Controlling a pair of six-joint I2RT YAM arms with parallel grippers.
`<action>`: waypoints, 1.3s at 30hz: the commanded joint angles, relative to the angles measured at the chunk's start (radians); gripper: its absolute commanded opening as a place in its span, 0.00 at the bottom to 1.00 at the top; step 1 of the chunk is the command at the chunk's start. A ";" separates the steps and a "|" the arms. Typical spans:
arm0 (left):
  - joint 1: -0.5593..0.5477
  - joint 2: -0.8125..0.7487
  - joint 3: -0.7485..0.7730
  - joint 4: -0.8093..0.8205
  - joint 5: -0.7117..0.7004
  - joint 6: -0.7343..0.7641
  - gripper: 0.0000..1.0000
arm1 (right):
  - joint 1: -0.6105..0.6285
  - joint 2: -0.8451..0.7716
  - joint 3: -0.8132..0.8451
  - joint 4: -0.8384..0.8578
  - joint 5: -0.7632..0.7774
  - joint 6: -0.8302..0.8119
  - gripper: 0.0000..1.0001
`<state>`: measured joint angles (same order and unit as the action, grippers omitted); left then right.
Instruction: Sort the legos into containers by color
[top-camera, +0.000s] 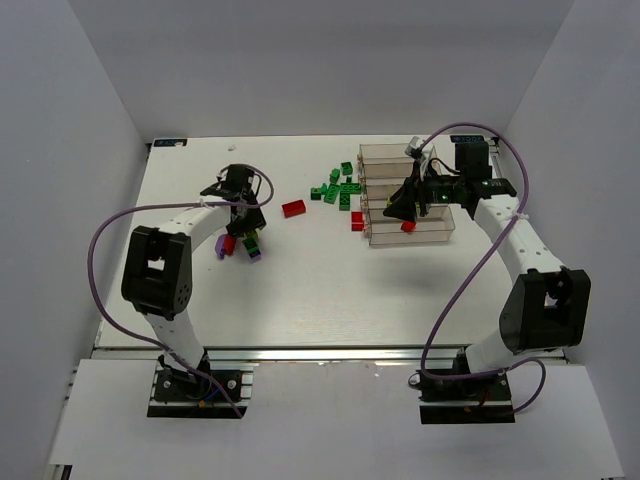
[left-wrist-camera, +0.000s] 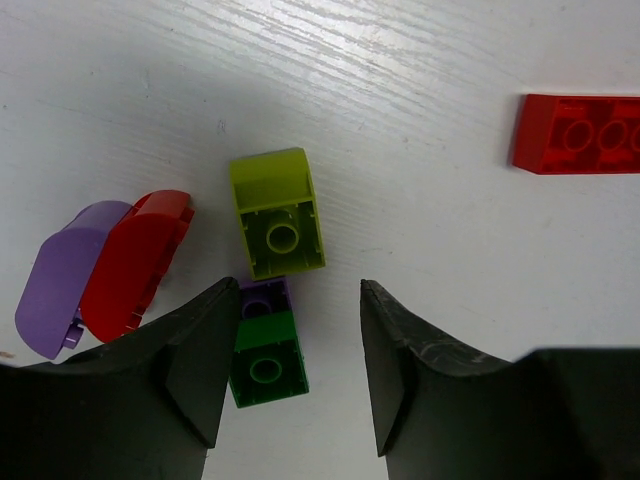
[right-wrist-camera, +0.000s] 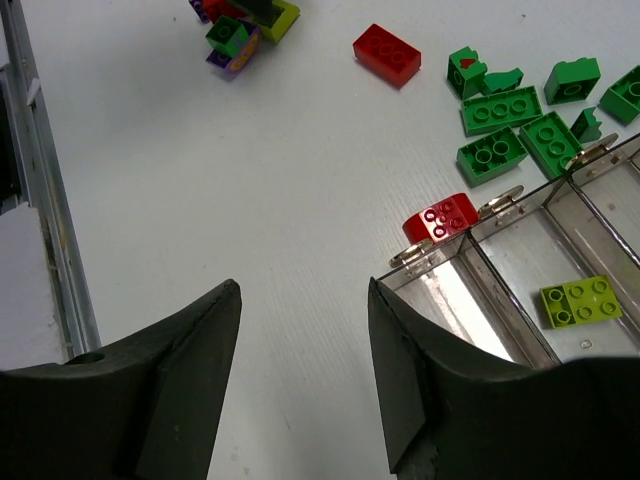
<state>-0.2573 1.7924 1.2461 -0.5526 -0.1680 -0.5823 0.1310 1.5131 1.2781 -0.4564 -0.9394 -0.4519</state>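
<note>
Containers (top-camera: 385, 158) are sitting below my right gripper (right-wrist-camera: 303, 300), its jaws standing apart and empty, one bin holding a yellow-green brick (right-wrist-camera: 580, 300), while my left gripper (left-wrist-camera: 298, 300), likewise parted and empty, is hovering over a few loose legos (left-wrist-camera: 285, 235) well apart from them.

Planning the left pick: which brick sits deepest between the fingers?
The dark green brick, beside one finger; the purple brick and lime brick lie farther out.

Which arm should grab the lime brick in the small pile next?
Left. Its open jaws hang right at the lime brick, which lies just ahead of them. The right arm is by the containers, far from it.
</note>
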 joint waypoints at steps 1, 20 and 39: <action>0.001 0.008 0.023 0.019 -0.019 0.015 0.62 | -0.004 -0.037 -0.010 0.045 -0.018 0.030 0.59; 0.001 0.168 0.133 0.040 -0.088 0.067 0.59 | -0.004 -0.062 -0.040 0.058 -0.021 0.050 0.60; -0.092 0.142 0.196 0.158 0.256 0.064 0.14 | -0.036 -0.062 0.001 0.160 0.083 0.223 0.18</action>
<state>-0.2859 1.9991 1.3811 -0.4629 -0.0837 -0.5152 0.1215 1.4807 1.2457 -0.3813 -0.8841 -0.3332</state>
